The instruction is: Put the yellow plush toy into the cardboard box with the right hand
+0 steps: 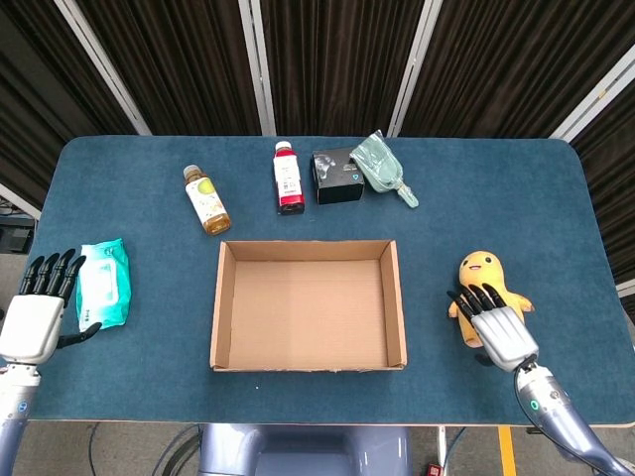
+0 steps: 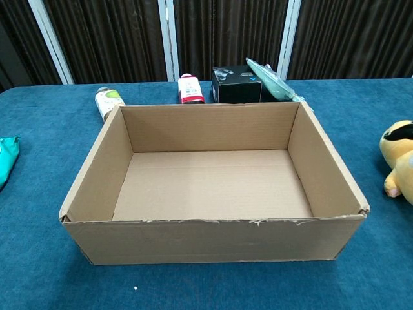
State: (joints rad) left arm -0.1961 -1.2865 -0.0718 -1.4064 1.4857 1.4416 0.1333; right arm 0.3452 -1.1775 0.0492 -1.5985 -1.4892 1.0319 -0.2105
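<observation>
The yellow plush toy (image 1: pixel 482 276) lies on its back on the blue table, right of the open, empty cardboard box (image 1: pixel 213 309). My right hand (image 1: pixel 493 328) lies over the toy's lower body with its dark fingers (image 1: pixel 476 298) spread and straight, not closed around it. In the chest view the toy (image 2: pixel 400 161) shows at the right edge, with a dark fingertip across its head, and the box (image 2: pixel 213 242) fills the middle. My left hand (image 1: pixel 36 315) hovers at the table's left front edge with its fingers apart, holding nothing.
A teal wipes pack (image 1: pixel 102 285) lies just right of the left hand. Behind the box lie a yellow-labelled bottle (image 1: pixel 206 199), a red-capped bottle (image 1: pixel 288 178), a black carton (image 1: pixel 337 176) and a green scoop (image 1: pixel 381 167). Dark curtains close off the back.
</observation>
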